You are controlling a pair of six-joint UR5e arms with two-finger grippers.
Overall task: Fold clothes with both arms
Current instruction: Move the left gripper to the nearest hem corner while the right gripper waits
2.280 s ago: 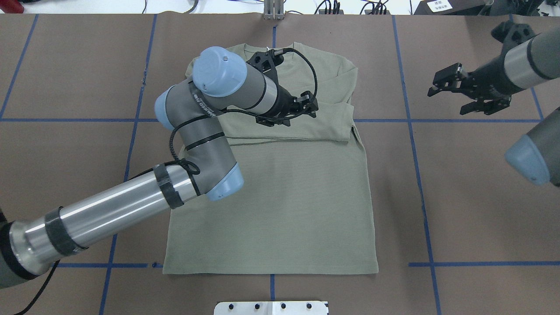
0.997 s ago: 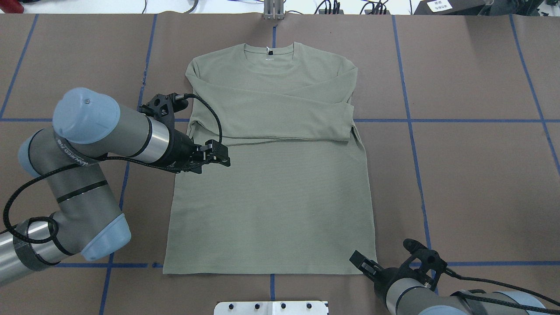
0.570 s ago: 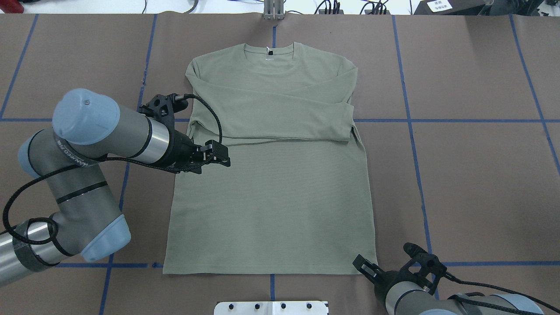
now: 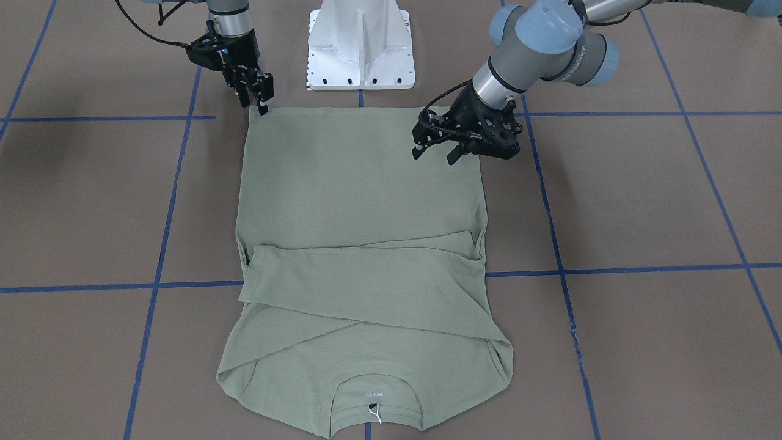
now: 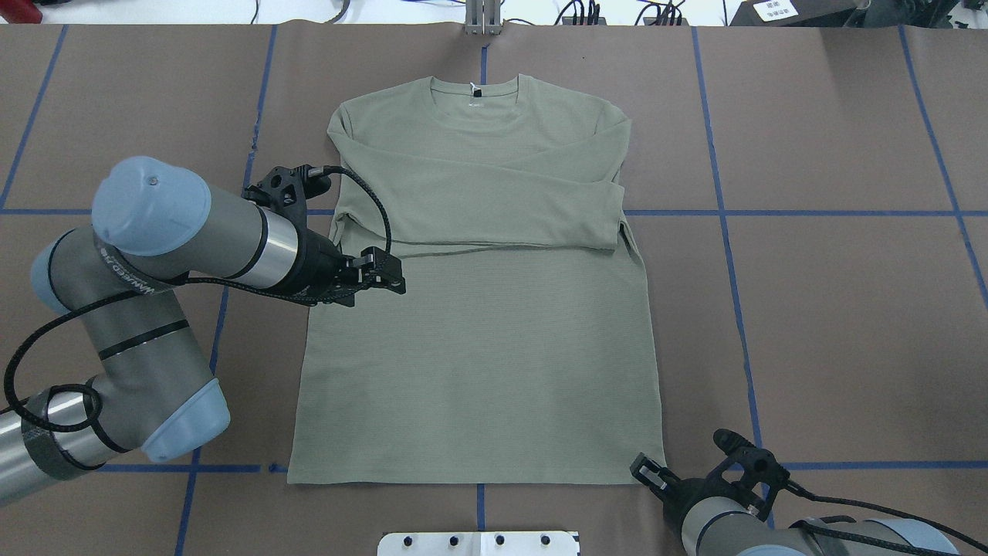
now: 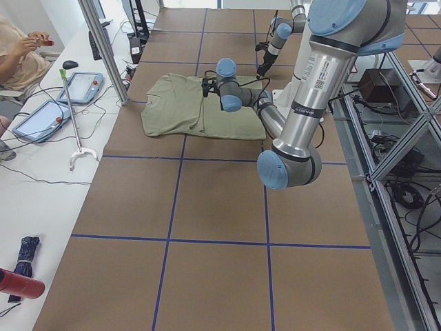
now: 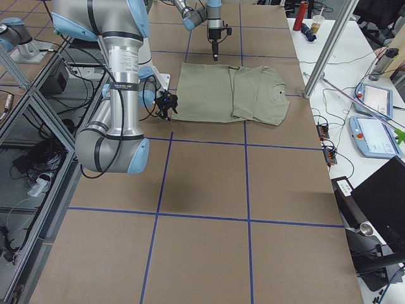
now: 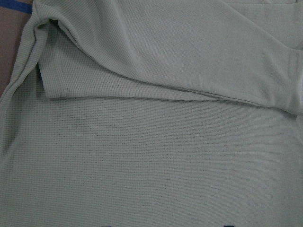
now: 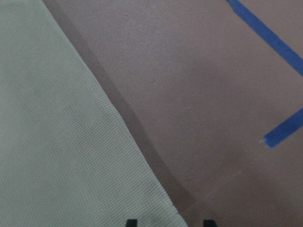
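Note:
The sage-green shirt (image 5: 478, 347) lies flat on the brown table, neckline at the far side, both sleeves folded across the chest (image 4: 366, 287). My left gripper (image 5: 394, 279) is open and empty. It hovers over the shirt's left side, just below the folded sleeve, and also shows in the front view (image 4: 435, 154). The left wrist view shows the folded sleeve's cuff end (image 8: 52, 85) on the body cloth. My right gripper (image 5: 644, 469) is open at the shirt's near right hem corner (image 4: 256, 111). In the right wrist view its fingertips (image 9: 131, 222) straddle the hem edge (image 9: 156, 189).
The white pedestal base (image 4: 360, 49) stands just in front of the hem. Blue tape lines (image 5: 834, 212) cross the brown table cover. A metal post (image 5: 482, 19) stands past the neckline. An operator (image 6: 21, 55) and tablets (image 6: 41, 117) are beside the table's far side.
My left arm has moved off the chest to the shirt's left side and now holds still. My right arm has swung from the far right to the near right hem corner.

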